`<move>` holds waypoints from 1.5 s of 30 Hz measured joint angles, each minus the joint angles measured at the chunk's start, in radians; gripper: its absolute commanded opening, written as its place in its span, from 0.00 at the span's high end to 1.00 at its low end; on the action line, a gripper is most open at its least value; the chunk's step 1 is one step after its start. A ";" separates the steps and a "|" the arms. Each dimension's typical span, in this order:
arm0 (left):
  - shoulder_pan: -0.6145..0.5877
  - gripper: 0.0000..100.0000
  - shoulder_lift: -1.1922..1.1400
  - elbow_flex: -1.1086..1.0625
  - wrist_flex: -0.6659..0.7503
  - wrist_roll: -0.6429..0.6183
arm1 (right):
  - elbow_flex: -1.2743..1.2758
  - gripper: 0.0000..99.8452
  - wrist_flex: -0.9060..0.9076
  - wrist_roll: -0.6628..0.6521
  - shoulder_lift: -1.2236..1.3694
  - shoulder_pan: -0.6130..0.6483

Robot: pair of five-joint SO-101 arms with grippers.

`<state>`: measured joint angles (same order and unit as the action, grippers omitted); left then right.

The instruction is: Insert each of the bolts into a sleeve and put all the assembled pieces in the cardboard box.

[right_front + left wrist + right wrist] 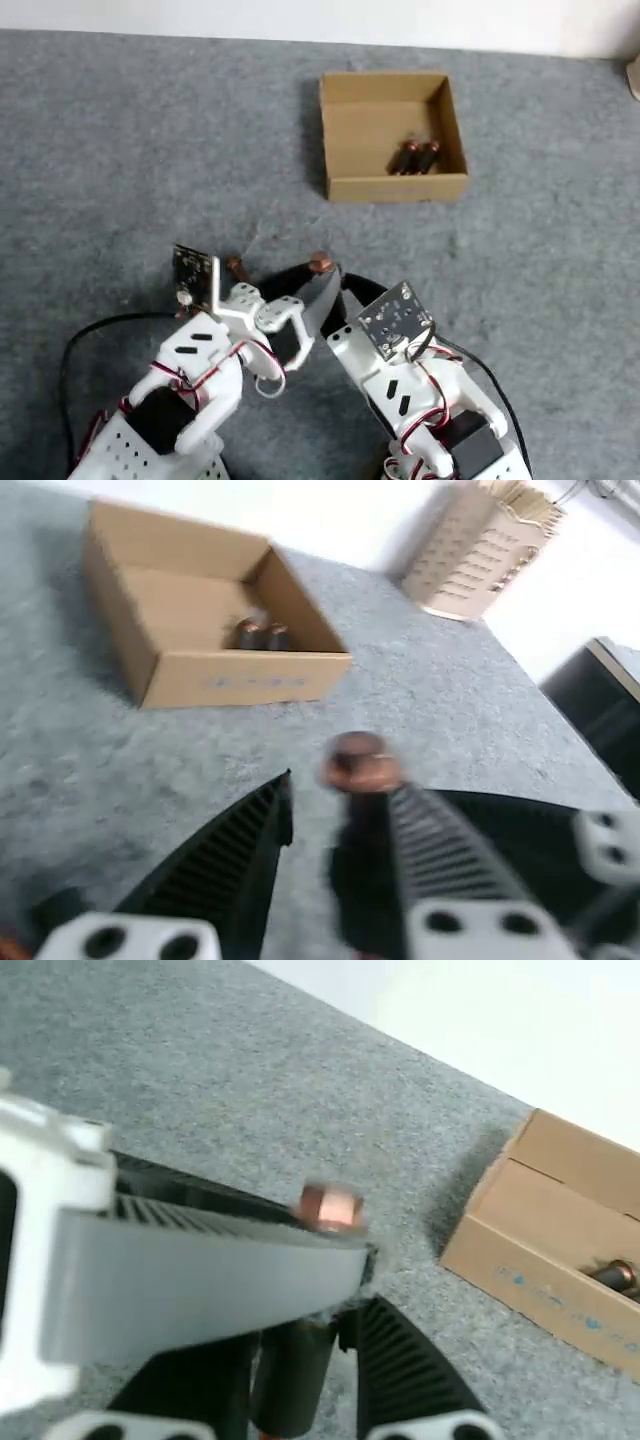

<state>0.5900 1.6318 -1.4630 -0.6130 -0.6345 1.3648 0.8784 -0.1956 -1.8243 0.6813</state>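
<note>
Grey carpet [100, 150], sleeve [295, 1360] mostly hidden between fingers [400, 1370]

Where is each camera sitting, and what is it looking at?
High view: above the table, looking down on the cardboard box, the bolt, the left arm and the right arm.
Left wrist view: on the left arm's wrist, facing the box; its own left claw shows by the bolt.
Right wrist view: on the right arm's wrist, facing the box; its own right claw holds the bolt.
All three share the bolt and the box.
</note>
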 measured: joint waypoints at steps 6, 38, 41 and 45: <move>0.037 0.67 0.002 -0.005 -0.049 -0.002 | 0.017 1.00 0.000 0.000 -0.002 -0.006; -0.448 0.87 0.083 0.172 -0.198 0.267 | 0.135 1.00 -0.049 -0.002 -0.002 -0.003; -0.479 0.87 -0.012 0.118 -0.091 0.425 | 0.135 1.00 -0.049 -0.002 -0.002 -0.049; -0.477 1.00 -0.157 0.109 -0.002 0.511 | 0.135 1.00 -0.110 -0.003 0.000 -0.183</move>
<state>0.1128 1.4753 -1.3541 -0.6145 -0.1235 1.4998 0.7679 -0.1987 -1.8243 0.4987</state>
